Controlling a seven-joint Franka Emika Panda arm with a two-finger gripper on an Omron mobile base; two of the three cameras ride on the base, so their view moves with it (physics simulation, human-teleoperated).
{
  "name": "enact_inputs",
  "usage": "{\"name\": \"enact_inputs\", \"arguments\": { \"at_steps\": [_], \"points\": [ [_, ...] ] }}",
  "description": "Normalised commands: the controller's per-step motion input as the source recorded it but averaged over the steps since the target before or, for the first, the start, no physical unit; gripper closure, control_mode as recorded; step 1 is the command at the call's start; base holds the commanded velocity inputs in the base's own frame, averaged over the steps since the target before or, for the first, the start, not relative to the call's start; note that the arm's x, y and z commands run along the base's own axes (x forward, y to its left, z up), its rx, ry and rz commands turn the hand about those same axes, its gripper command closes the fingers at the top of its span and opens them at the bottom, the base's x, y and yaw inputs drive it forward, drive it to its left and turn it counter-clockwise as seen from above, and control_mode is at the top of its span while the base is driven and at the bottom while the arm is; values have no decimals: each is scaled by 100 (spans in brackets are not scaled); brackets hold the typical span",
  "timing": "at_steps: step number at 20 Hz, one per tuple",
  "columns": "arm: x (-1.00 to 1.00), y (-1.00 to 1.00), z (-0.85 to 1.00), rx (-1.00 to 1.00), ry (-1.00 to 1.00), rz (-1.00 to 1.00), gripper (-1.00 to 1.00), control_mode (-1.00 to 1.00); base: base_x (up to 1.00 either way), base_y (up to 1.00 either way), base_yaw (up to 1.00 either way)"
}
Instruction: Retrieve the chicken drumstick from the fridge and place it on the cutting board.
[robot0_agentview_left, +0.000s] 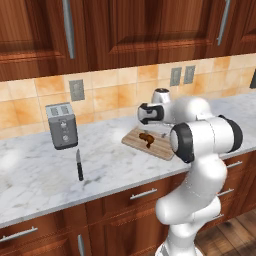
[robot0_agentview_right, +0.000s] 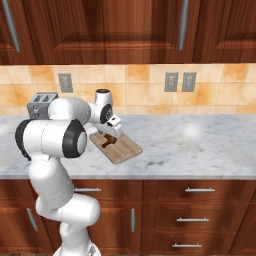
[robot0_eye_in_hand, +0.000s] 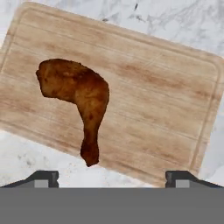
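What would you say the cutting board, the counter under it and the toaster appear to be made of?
Cutting board: light wood, matte, with visible grain lines. Counter: probably polished marble, white with grey veining and a soft sheen. Toaster: seemingly brushed grey metal, though painted plastic would look similar.

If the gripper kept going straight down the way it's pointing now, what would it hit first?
Most likely the cutting board. The gripper points down at it with jaws open, and the chicken drumstick lies a little off the centre line. Depth is unclear, so a finger might brush the drumstick's thin end first.

Chicken drumstick (robot0_agentview_right: 106, 141) lies on cutting board (robot0_agentview_right: 123, 149).
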Motion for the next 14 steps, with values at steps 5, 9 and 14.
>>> {"name": "enact_inputs", "arguments": {
  "at_steps": [5,9,14],
  "points": [
    [-100,-46,13,-3,-16,-1,-100,-100,0,0,0],
    [-80,-48,98,16,-2,-2,-100,-100,0,0,0],
    [-63,1,82,-1,0,-7,-100,-100,0,0,0]
  ]
}}
